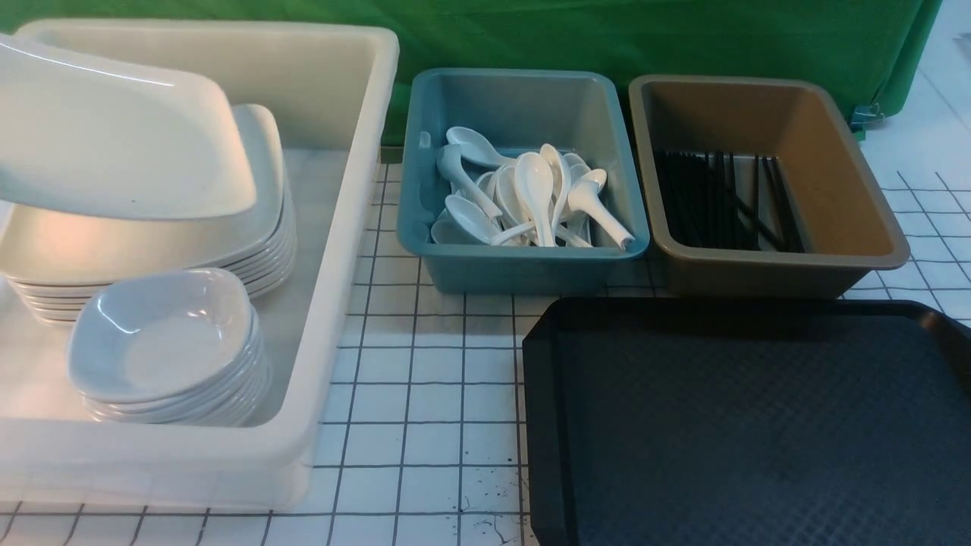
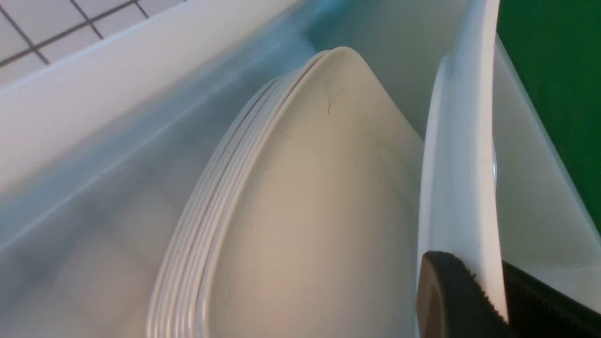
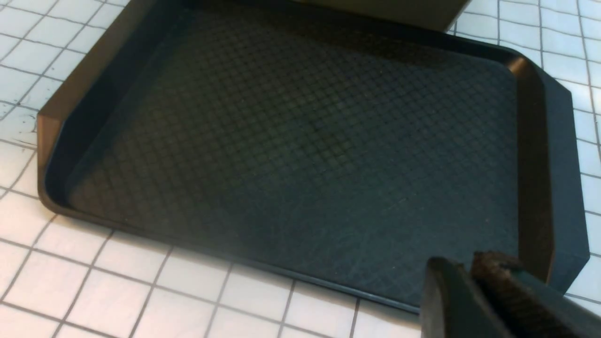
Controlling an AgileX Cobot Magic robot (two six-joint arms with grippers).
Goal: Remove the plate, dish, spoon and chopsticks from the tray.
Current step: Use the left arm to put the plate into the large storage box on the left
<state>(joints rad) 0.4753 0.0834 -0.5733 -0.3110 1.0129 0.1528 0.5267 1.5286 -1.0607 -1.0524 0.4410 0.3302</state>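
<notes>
No legible text or markings anywhere

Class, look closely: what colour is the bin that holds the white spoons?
The bin is blue, slightly teal. It shows best in the front view.

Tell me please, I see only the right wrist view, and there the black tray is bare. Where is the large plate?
Observer: The plate hangs tilted above the stack of plates inside the white tub, on the robot's left.
Operator: Is some gripper holding it?
Observer: Yes. In the left wrist view the left gripper is shut on the plate's rim.
Operator: And where are spoons and chopsticks?
Observer: White spoons lie heaped in the blue bin; black chopsticks lie in the brown bin, just behind the tray.
</notes>
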